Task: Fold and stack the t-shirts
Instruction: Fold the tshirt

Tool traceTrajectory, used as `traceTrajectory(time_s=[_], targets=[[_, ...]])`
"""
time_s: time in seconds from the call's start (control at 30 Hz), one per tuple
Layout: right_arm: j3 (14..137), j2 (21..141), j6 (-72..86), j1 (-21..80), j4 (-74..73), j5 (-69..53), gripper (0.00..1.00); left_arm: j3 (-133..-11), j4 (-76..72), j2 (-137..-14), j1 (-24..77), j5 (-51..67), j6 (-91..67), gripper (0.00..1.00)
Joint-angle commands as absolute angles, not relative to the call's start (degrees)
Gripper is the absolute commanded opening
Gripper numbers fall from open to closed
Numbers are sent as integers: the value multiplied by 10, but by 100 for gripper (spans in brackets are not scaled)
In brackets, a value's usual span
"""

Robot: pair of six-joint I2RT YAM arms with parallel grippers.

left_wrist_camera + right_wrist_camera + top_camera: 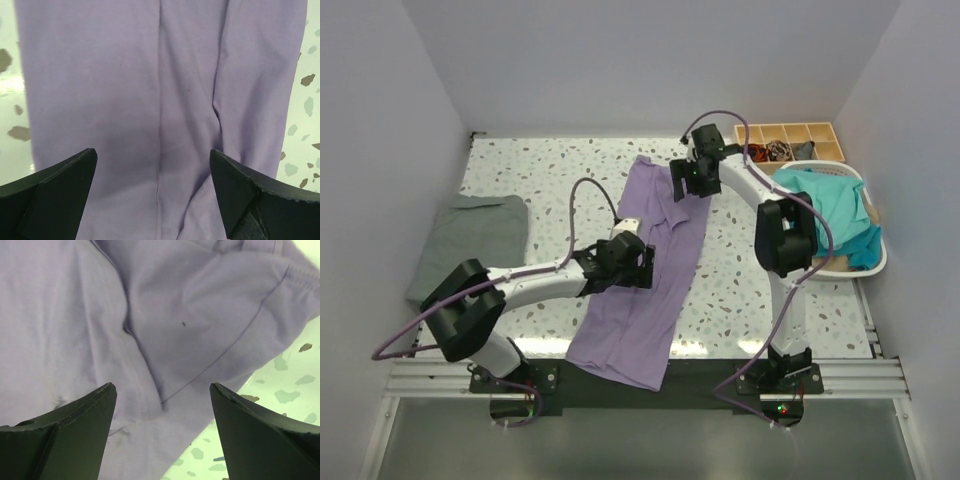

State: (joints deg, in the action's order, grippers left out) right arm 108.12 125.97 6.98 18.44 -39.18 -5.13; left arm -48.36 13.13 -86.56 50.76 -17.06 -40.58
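A lavender t-shirt (650,280) lies folded lengthwise in a long strip down the middle of the table, its near end hanging over the front edge. My left gripper (638,262) hovers open over its middle; the left wrist view shows the purple cloth (160,90) between spread fingers (60,185), nothing held. My right gripper (685,182) stands open above the far end, over a folded sleeve (215,315). A grey t-shirt (480,235) lies folded at the left. Teal t-shirts (830,210) fill the basket at the right.
The white plastic basket (873,262) sits at the right edge. Behind it stands a wooden compartment tray (800,135) with small items. White walls enclose the speckled table (740,280) on three sides. A metal rail (860,375) runs along the front.
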Motion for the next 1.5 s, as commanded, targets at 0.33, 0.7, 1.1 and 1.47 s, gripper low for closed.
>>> traceTrajectory(time_s=[0.33, 0.7, 1.1, 1.47], targets=[[1243, 1449, 78, 187, -477, -34, 80, -424, 55, -939, 513, -48, -423, 100], [1457, 1586, 71, 192, -500, -123, 82, -388, -14, -926, 566, 82, -483, 100], [1306, 1348, 57, 160, -407, -110, 82, -508, 208, -810, 494, -222, -390, 100], [923, 1058, 120, 177, -329, -134, 82, -679, 15, -915, 328, -67, -229, 100]])
